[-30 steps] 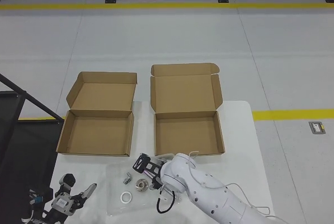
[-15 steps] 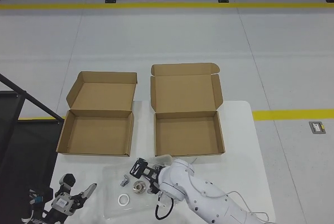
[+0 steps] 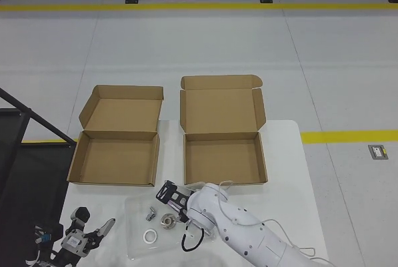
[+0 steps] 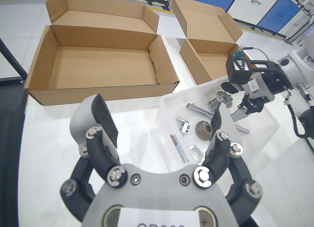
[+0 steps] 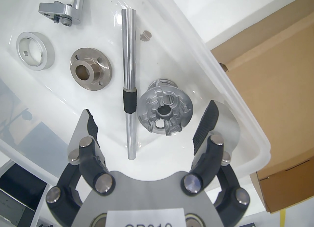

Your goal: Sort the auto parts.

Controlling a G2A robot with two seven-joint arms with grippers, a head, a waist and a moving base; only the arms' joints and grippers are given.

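Gaping wide, right gripper [image 5: 150, 111] jaws flank hub [image 5: 165, 112].

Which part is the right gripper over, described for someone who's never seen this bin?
Find the clear bin on the white table. Under the open right gripper, beside the long steel rod, lies a grey cast hub. Unlike the smooth ring and flange nearby, its face is ribbed and notched.

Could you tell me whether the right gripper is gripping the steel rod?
No, the right gripper is open, and the steel rod lies loose in the clear tub.
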